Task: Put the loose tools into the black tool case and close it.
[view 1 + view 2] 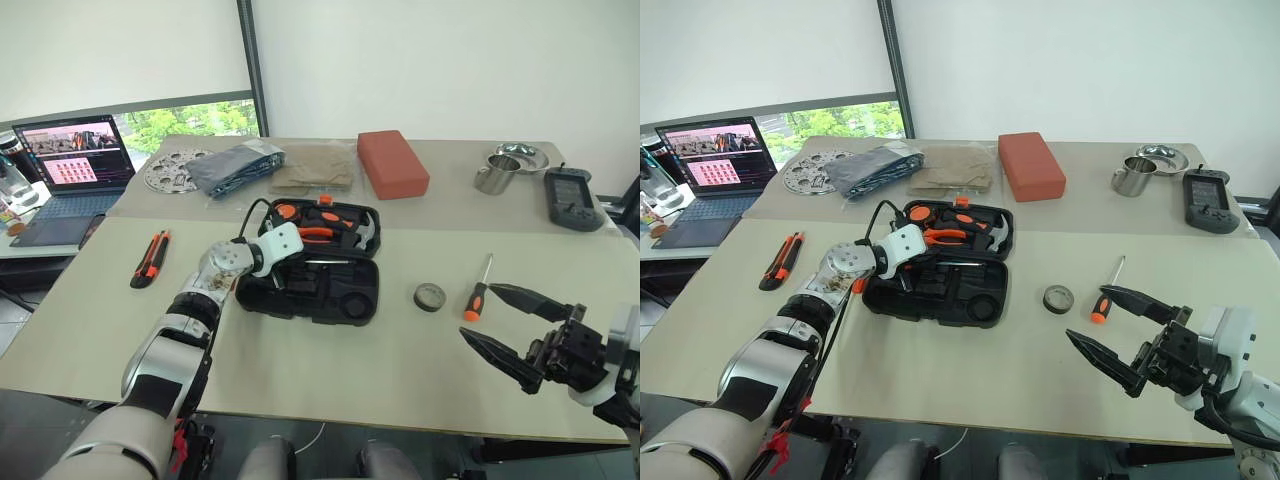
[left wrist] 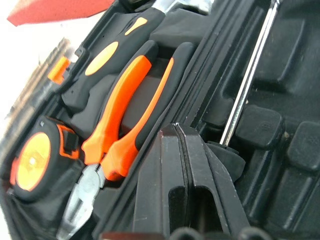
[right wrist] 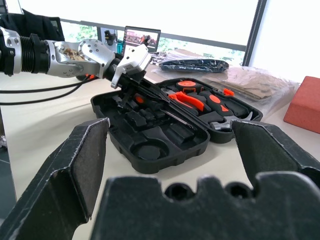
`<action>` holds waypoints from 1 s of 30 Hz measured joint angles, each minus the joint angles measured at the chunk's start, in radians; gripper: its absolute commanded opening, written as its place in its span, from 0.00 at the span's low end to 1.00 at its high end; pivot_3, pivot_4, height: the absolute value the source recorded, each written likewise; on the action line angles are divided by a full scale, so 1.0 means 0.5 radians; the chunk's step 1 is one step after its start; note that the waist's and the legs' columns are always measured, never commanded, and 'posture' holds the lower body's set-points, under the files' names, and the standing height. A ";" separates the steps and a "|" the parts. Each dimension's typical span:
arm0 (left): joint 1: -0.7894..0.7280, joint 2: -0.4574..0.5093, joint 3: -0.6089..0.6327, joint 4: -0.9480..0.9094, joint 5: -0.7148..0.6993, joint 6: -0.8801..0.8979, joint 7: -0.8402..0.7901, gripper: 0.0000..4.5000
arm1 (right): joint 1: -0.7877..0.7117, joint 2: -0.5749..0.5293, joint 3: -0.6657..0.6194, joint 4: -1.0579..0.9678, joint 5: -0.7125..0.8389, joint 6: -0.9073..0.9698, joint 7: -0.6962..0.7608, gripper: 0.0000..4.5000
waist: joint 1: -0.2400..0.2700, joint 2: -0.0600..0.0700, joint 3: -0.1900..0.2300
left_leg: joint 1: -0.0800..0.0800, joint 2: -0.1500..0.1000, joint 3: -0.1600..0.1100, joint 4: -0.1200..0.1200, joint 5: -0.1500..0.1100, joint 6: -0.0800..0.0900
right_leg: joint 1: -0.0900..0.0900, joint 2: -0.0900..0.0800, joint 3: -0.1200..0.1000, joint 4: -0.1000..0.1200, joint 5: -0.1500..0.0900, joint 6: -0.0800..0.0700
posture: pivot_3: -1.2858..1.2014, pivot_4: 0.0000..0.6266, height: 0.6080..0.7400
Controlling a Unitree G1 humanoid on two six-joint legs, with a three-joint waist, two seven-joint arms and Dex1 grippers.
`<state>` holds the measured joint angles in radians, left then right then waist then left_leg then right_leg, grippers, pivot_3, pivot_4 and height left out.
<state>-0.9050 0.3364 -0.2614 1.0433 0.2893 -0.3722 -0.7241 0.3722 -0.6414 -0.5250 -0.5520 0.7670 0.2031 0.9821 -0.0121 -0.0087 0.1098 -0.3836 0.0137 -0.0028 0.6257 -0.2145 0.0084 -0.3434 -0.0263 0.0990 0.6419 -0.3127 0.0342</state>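
The black tool case [image 1: 366, 306] lies open at the table's middle. My left gripper [image 2: 180, 131] is shut and reaches down into the case's front half. Its tips sit beside the black handle end of a screwdriver [image 2: 247, 80] lying along the hinge line; I cannot tell whether they touch it. An orange-and-black utility knife [image 1: 150, 258] lies left of the case. To the right of the case are a small dark tape roll [image 1: 430, 296] and a second screwdriver [image 1: 477, 290] with an orange-black handle. My right gripper [image 1: 480, 313] hovers open just beside that screwdriver, holding nothing.
Pliers [image 2: 125, 110], a tape measure [image 2: 32, 160] and a hammer sit in the case's rear half. On the far table are a red-orange block [image 1: 392, 163], bagged items [image 1: 235, 165], a metal cup [image 1: 497, 172] and a black device [image 1: 572, 197]. A laptop [image 1: 75, 155] stands at the left.
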 measured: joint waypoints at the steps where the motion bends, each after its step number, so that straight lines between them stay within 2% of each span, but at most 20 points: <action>1: 0.000 0.000 -0.017 0.008 0.022 0.000 0.019 0.01 | 0.003 0.000 0.000 0.000 0.000 0.000 0.000 1.00 | -0.002 0.000 0.000 | 0.004 0.000 0.000 0.000 0.000 0.000 | 0.008 0.000 0.000 -0.001 -0.001 0.000 | 0.52 0.24 1.00; 7: -0.007 -0.016 -0.096 0.042 0.127 -0.003 0.150 0.01 | 0.015 0.000 -0.004 0.000 0.000 -0.002 0.005 1.00 | -0.007 -0.001 -0.001 | 0.028 0.002 0.001 -0.001 -0.001 -0.001 | 0.030 -0.002 0.001 -0.002 -0.004 -0.001 | 0.52 0.24 1.00; 19: -0.010 -0.010 -0.174 0.065 0.225 -0.002 0.269 0.01 | -0.006 0.000 -0.011 0.000 0.000 -0.002 -0.005 1.00 | -0.020 -0.003 -0.010 | 0.044 0.004 0.000 -0.004 -0.002 -0.003 | 0.046 -0.004 0.001 -0.003 -0.013 -0.004 | 0.52 0.24 1.00; 21: -0.009 -0.006 -0.179 0.065 0.229 -0.002 0.270 0.01 | -0.012 0.000 -0.010 0.001 0.000 -0.002 -0.005 1.00 | -0.024 -0.003 -0.010 | 0.049 0.004 -0.002 -0.006 -0.009 -0.016 | 0.047 -0.005 0.001 -0.003 -0.016 -0.005 | 0.52 0.24 1.00; 25: 0.001 -0.007 -0.175 0.064 0.225 -0.002 0.269 0.01 | -0.031 -0.001 -0.010 0.013 -0.001 -0.002 -0.003 1.00 | -0.027 -0.003 -0.010 | 0.059 0.004 -0.009 -0.006 -0.016 -0.026 | 0.050 -0.005 0.002 -0.003 -0.021 -0.004 | 0.52 0.24 1.00; 30: 0.038 -0.053 -0.055 0.062 0.069 0.055 0.190 0.01 | -0.043 -0.002 -0.010 0.025 -0.001 -0.002 -0.002 1.00 | -0.021 -0.003 -0.010 | 0.058 0.003 -0.012 -0.007 -0.016 -0.026 | 0.049 -0.008 0.002 -0.005 -0.022 -0.003 | 0.52 0.24 1.00</action>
<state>-0.8861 0.3097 -0.2891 1.0744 0.3239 -0.3448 -0.6289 0.3508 -0.6424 -0.5298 -0.5395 0.7663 0.2022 0.9812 -0.0228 -0.0100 0.1048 -0.3547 0.0151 -0.0089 0.6223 -0.2224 -0.0047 -0.3190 -0.0301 0.1000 0.6394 -0.3239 0.0326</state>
